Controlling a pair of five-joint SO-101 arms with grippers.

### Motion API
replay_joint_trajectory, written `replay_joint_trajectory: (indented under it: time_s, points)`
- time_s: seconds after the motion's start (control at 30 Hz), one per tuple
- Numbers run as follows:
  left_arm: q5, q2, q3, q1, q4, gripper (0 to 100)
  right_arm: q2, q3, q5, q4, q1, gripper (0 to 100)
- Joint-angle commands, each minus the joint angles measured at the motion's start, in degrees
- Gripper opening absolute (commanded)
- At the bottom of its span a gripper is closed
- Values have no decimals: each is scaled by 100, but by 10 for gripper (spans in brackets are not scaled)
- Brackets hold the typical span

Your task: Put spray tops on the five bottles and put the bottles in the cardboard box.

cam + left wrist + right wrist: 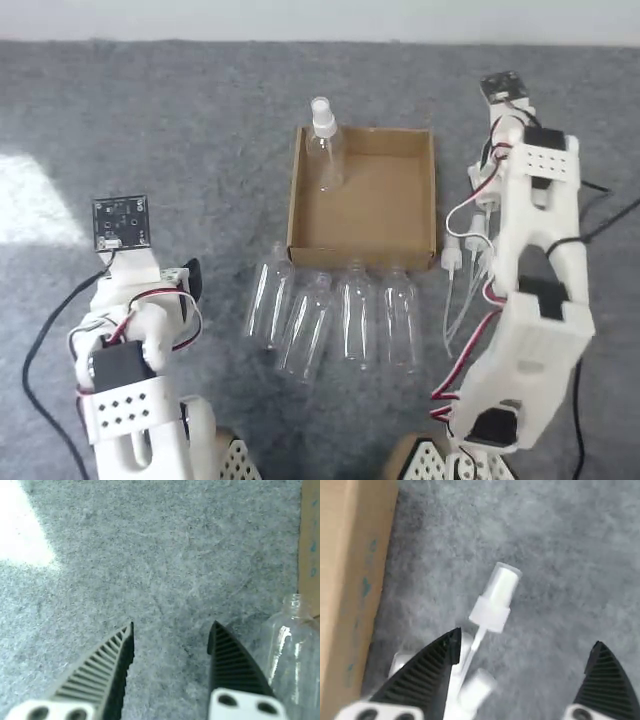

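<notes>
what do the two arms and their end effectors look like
The left arm and right arm are white plastic shells with black motor blocks, rows of small holes, and loose red, white and black wires. Each wrist carries a small circuit-board camera. The left end effector and right end effector have black, ribbed fingers tapering to points on white mounts.

The high camera looks down over the whole surface [200, 100]. Both wrist cameras sit close above it, each catching the cardboard box [310, 540].

A grey, carpet-like table covering [200, 110] bears a bright patch of light [30, 200] toward one edge.
</notes>
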State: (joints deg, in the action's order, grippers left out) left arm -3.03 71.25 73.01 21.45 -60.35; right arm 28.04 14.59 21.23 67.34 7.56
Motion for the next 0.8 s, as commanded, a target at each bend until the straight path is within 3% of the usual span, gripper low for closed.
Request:
replay_joint_trajectory:
  time_s: [0.0, 0.1, 0.47, 0.77]
  points:
    - [-35, 79, -31, -18, 141, 224, 365, 624, -97, -101, -13, 347]
    - [-35, 79, -31, -18, 141, 224, 629, 677, -97, -92, -13, 325]
    - [-35, 70, -31, -18, 141, 224, 690, 1029, -105, -31, 356, 81]
    - [-35, 70, -31, -18, 141, 224, 681, 2567, -114, 1314, 541, 65]
